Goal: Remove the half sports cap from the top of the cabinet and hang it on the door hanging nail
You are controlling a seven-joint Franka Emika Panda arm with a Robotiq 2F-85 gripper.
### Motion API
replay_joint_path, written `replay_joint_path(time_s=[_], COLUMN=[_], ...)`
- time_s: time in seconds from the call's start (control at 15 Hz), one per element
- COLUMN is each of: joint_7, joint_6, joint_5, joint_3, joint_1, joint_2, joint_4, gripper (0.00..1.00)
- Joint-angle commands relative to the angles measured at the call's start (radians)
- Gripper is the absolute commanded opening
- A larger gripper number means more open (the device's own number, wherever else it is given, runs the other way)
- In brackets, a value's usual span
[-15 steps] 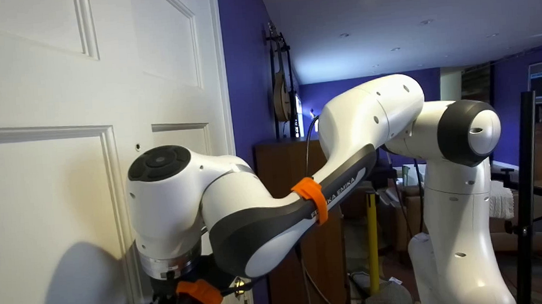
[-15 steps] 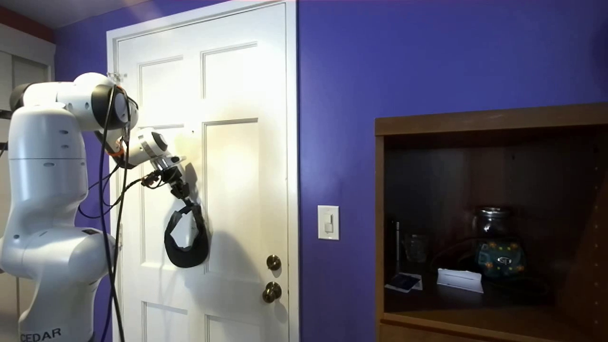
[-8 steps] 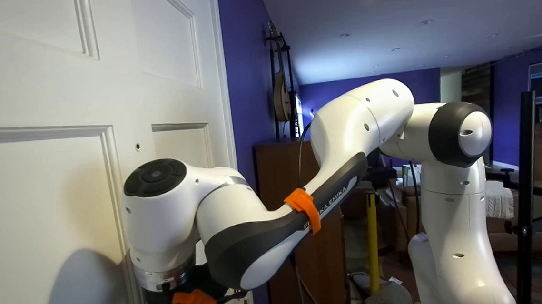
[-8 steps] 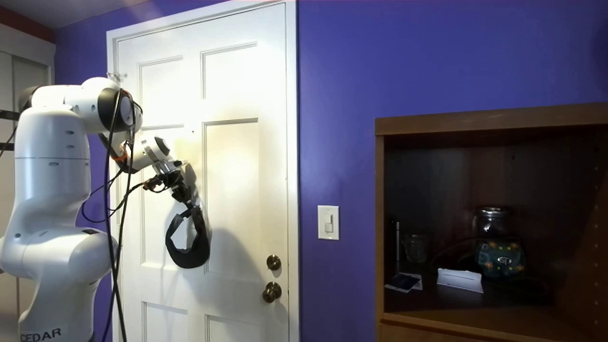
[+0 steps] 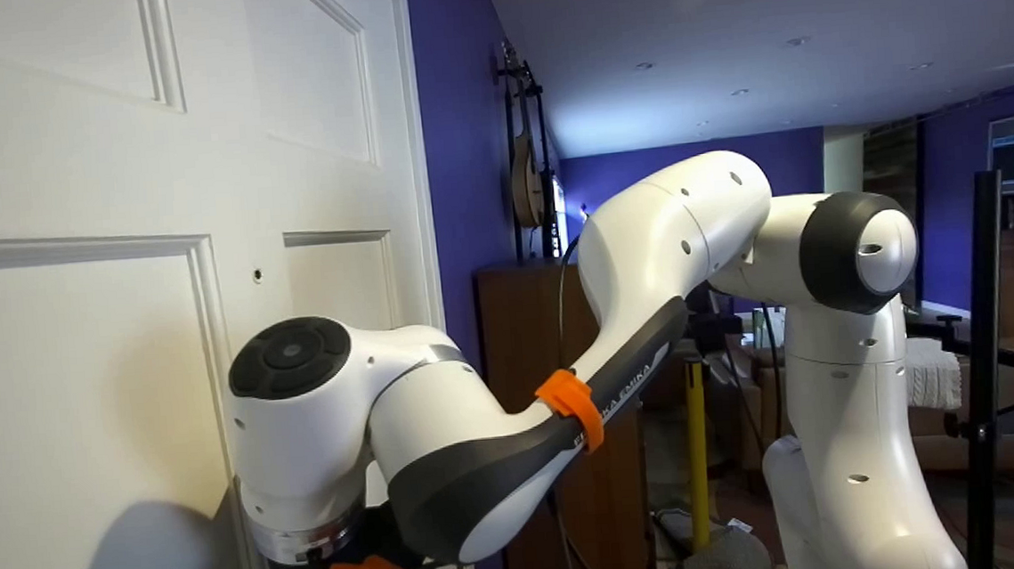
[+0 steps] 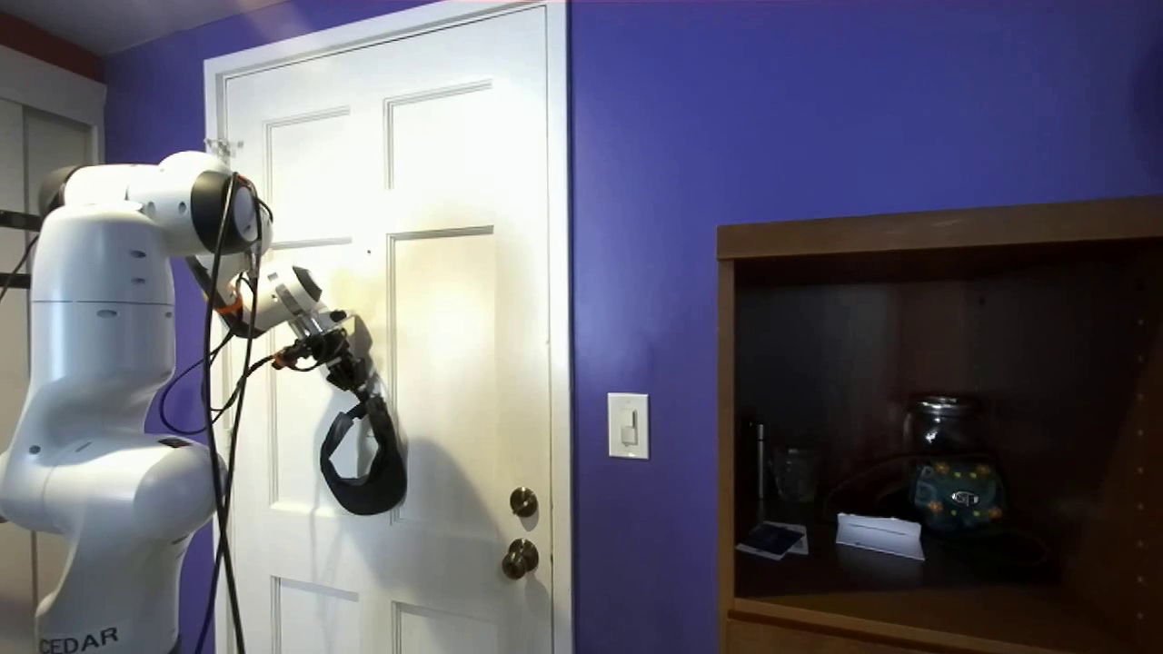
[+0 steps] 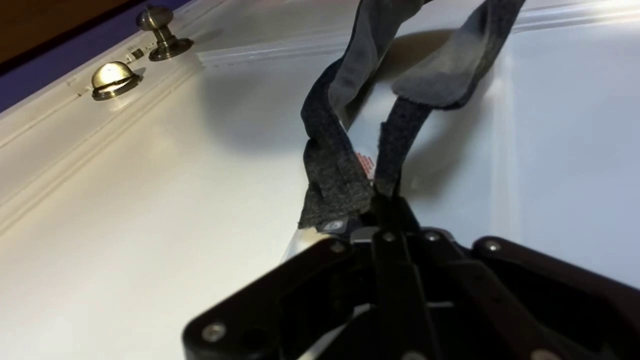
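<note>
The half sports cap, a dark visor [image 6: 368,495], hangs brim down in front of the white door [image 6: 445,354]. My gripper [image 6: 365,392] is shut on its strap end, angled down from the upper left. In the wrist view the grey fabric straps [image 7: 335,185] run up from the shut fingertips of the gripper [image 7: 389,200]; the brim is cut off. A small dark nail [image 6: 369,252] sits on the door well above gripper and cap. In an exterior view that nail [image 5: 257,275] shows just above my wrist, while fingertips and cap fall below the frame. The brown cabinet [image 6: 909,232] stands right of the door.
Brass knobs [image 6: 521,558] project from the door's right side. A light switch [image 6: 628,425] is on the purple wall. Loose cables [image 6: 213,400] hang along the arm. A jar [image 6: 942,427] and a small bag [image 6: 959,495] sit inside the cabinet.
My wrist has sunk along the door, away from the nail's height. Gripper and cap have shifted slightly down in an exterior view. The grip on the cap stays the same.
</note>
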Motion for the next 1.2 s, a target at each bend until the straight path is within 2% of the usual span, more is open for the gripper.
replay_joint_path(time_s=[0.0, 0.2, 0.87, 1.13], joint_7=[0.01, 0.029, 0.105, 0.153], joint_6=[0.008, 0.072, 0.157, 0.2], joint_5=[-0.002, -0.034, -0.206, -0.227], joint_3=[-0.021, -0.024, -0.026, -0.031], joint_1=[0.017, 0.018, 0.038, 0.036], joint_2=[0.013, 0.022, 0.042, 0.049], joint_4=[0.003, -0.022, -0.083, -0.092], gripper=[0.0, 0.0, 0.0, 0.0])
